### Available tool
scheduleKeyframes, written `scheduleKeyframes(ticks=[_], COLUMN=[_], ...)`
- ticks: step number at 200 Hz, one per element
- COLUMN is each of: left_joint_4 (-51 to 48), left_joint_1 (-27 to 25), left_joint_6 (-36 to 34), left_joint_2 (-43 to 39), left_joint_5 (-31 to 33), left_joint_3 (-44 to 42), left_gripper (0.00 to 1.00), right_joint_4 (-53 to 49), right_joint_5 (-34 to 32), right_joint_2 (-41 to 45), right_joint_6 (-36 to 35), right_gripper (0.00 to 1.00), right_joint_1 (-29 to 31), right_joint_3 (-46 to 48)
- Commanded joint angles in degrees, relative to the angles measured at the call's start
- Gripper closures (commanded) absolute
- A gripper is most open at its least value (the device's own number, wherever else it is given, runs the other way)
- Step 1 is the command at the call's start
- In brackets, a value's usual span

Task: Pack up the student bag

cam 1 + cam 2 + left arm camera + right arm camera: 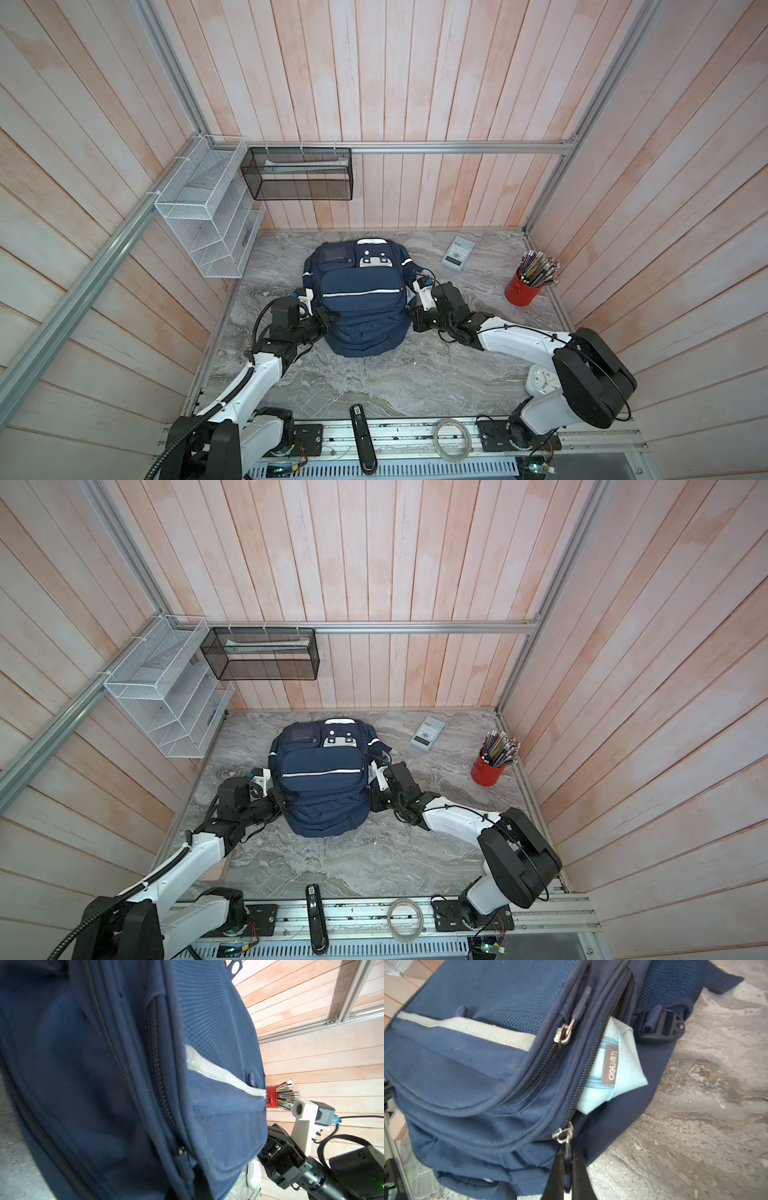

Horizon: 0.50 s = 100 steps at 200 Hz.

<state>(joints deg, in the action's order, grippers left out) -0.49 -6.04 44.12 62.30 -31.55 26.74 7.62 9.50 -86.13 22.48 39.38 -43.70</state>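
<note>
The student bag [357, 299] [320, 779], navy with white stripes, lies flat in the middle of the marble table. My left gripper [329, 322] [188, 1167] presses against its left side, shut on a dark zip pull just below a metal slider [181, 1150]. On the bag's right side my right gripper [408, 308] [568, 1169] is shut on a blue zip pull hanging from the slider [562, 1136] of a half-open pocket. A light blue pencil case [616, 1068] sticks out of that pocket.
A calculator [457, 252] and a red cup of pencils [524, 286] stand at the back right. Near the right arm's elbow is a white clock [540, 380]. A black stapler [361, 432] and tape roll [453, 438] lie on the front rail. Wire racks [203, 216] hang at the left wall.
</note>
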Motion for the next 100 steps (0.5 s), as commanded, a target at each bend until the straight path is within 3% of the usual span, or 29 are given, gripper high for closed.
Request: scheduleKeyframes(ticks=[1,29,43,53,71,100], left_joint_4=[2.1,3.4,1.3,-0.8,-3.1,-6.9], left_joint_1=[3.7,3.8,3.9,4.1,4.1,3.0], left_joint_6=[-2.8,-4.1,-5.4,-6.3,-6.7,-5.1], left_joint_2=[3.2,8.8,10.1,10.1,6.5,-2.7], left_joint_5=[2.9,3.6,6.0,6.7,8.9,10.9], left_joint_3=[1.9,8.2,12.4,15.0,15.2,10.9], left_gripper=[1.0,0.82,0.64,0.58,0.45,0.39], right_joint_4=[-4.6,-5.1,-3.3,-2.5,-4.4,-8.6], right_joint_5=[-5.8,-3.9,-3.6,-3.6,-2.8,-4.1], right_joint_2=[2.2,2.6,1.4,-0.6,-4.9,-9.3], right_joint_6=[-1.1,2.0,3.7,4.6,4.8,2.4], right_gripper=[1.0,1.0,1.0,1.0,1.0,1.0], right_joint_1=[1.7,10.4,13.9,15.3,15.7,15.8], right_joint_3=[0.1,-2.8,-5.7,-9.1,-18.0,-30.0])
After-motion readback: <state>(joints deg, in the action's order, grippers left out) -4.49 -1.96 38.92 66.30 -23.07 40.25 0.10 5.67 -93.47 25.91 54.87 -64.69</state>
